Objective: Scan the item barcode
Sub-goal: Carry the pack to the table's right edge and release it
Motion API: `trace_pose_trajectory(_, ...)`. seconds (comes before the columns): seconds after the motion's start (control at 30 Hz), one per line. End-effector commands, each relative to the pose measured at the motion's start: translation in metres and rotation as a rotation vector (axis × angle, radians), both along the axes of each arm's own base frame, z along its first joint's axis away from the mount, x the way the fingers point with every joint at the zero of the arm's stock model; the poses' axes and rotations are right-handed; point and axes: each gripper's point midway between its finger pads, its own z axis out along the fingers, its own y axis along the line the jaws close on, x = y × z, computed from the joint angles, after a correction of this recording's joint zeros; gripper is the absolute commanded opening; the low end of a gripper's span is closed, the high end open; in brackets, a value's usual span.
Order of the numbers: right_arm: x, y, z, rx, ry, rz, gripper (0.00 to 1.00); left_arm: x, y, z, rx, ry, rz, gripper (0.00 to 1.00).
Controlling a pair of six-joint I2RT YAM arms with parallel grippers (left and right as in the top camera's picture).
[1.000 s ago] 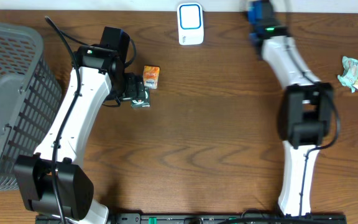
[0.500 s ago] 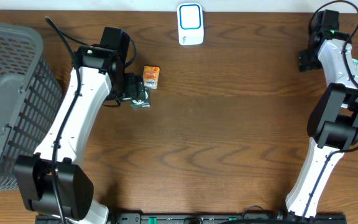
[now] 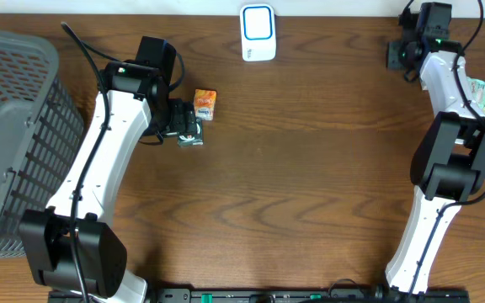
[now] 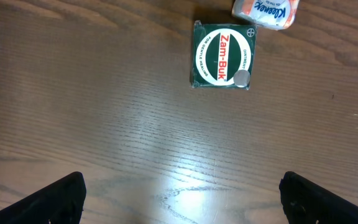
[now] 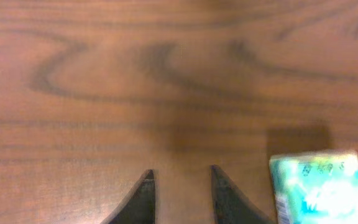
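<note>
Plainly, my left jaws stand wide over the brown wooden counter (image 4: 104, 112), holding nothing. The square dark-green Zam-Buk ointment box (image 4: 222, 56) lies flat well ahead of them, a little off their midline and touching neither tip, with an orange-and-white Kleenex tissue packet (image 4: 263, 12) just beyond its far corner. My right jaws stand narrow and empty, a teal foil packet (image 5: 319, 186) lying just outside one tip.

Left gripper (image 3: 183, 123) hovers over green box (image 3: 191, 140) beside orange packet (image 3: 205, 103).

a grey mesh basket (image 3: 57, 143) stands at the wooden bench's (image 3: 293, 185) left edge; snack packets (image 3: 476, 94) lie at its right edge.
</note>
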Motion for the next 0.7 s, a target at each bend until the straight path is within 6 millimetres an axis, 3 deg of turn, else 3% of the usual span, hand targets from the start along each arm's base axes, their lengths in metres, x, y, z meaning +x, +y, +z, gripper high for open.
trace_pose_trajectory(0.0, 0.01, -0.006, 0.015, 0.013, -0.071, -0.017, 0.06, 0.002, 0.003, 0.005, 0.008, -0.014, 0.001, 0.98)
trace_pose_trajectory(0.17, 0.024, -0.02, 0.006, 0.005, -0.126, -0.036, 0.03, 0.002, 0.003, 0.005, 0.008, -0.014, 0.001, 0.97)
trace_pose_trajectory(0.33, 0.026, -0.035, -0.026, 0.006, -0.109, -0.058, 0.01, 0.002, 0.003, 0.005, 0.008, -0.014, 0.001, 0.98)
trace_pose_trajectory(0.5, 0.017, -0.057, -0.061, 0.0, -0.055, -0.113, 0.01, 0.002, 0.003, 0.005, 0.008, -0.014, 0.001, 0.98)
trace_pose_trajectory(0.67, 0.001, -0.094, -0.074, -0.001, -0.02, -0.23, 0.01, 0.002, 0.003, 0.005, 0.008, -0.014, 0.001, 0.98)
